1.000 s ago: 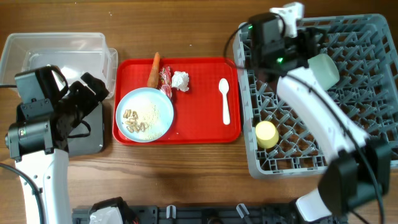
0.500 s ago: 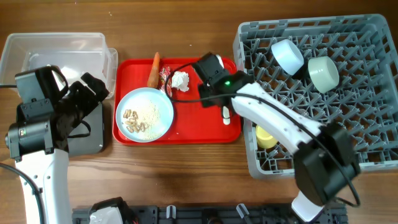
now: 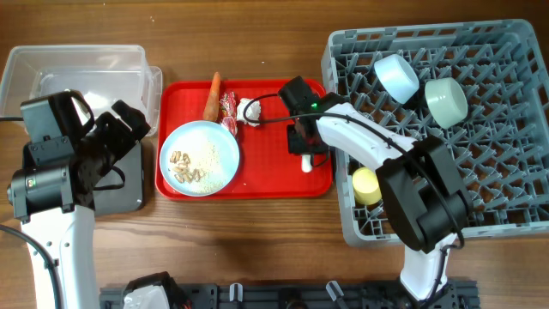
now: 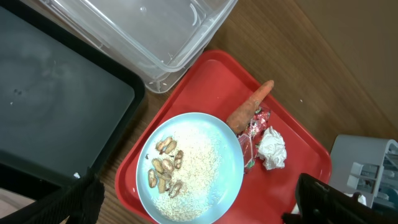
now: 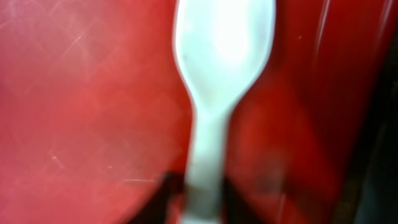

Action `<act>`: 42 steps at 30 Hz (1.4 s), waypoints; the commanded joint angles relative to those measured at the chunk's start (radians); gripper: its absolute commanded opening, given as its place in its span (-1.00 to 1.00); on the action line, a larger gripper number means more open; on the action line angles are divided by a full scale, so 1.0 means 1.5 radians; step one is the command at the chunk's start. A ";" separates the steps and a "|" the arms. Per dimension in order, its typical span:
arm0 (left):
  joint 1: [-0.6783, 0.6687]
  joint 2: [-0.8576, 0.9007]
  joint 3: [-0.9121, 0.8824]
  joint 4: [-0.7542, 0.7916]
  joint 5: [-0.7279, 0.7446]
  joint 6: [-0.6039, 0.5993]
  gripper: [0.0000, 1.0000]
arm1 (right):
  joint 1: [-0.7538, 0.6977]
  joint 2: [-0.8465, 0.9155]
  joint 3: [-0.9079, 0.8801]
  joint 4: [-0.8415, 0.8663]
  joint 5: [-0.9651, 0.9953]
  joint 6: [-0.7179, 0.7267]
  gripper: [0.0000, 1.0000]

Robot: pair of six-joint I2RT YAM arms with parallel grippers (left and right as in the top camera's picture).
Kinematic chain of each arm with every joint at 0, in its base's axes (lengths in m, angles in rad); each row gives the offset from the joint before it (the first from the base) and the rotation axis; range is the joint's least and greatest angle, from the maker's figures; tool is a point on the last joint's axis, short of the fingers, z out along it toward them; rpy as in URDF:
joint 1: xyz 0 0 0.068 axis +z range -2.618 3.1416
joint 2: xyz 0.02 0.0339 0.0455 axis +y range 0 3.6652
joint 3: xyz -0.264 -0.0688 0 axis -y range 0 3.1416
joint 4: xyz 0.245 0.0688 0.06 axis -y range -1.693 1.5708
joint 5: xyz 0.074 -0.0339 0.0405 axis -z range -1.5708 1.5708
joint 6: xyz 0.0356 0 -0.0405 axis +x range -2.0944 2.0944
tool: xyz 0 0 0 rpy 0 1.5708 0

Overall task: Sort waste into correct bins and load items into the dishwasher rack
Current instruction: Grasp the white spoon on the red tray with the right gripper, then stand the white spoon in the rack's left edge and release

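The white spoon (image 3: 306,165) lies on the red serving tray (image 3: 274,180). My right gripper (image 3: 305,146) is down on it. In the blurred right wrist view its dark fingers (image 5: 199,186) press both sides of the spoon's handle (image 5: 208,143). The pale blue plate (image 3: 199,157) holds rice and beige scraps (image 4: 165,171). The carrot (image 3: 211,96), red wrapper (image 3: 227,107) and white tissue (image 3: 249,110) lie behind it. Two mint-blue bowls (image 3: 396,75) (image 3: 446,99) and the yellow cup (image 3: 367,184) sit in the grey rack (image 3: 480,172). My left gripper (image 4: 199,205) is open and empty above the black tray.
The clear tub (image 3: 77,69) stands at the far left. The black tray (image 3: 129,189) lies in front of it under my left arm. The rack's left wall stands just right of the red tray's rim.
My right arm left the rack, where both bowls now show, swung left over the red tray and came down onto the spoon. The left arm has not moved.
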 commanded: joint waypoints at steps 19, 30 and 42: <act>0.003 0.000 0.003 0.002 -0.009 -0.006 1.00 | -0.128 -0.261 0.033 -0.043 0.080 -0.177 -0.91; 0.003 0.000 0.003 0.002 -0.009 -0.006 1.00 | -0.167 -0.215 0.035 -0.058 0.003 -0.206 0.17; 0.003 0.000 0.003 0.002 -0.009 -0.006 1.00 | -0.153 -0.562 0.043 -0.086 -0.260 -0.044 0.99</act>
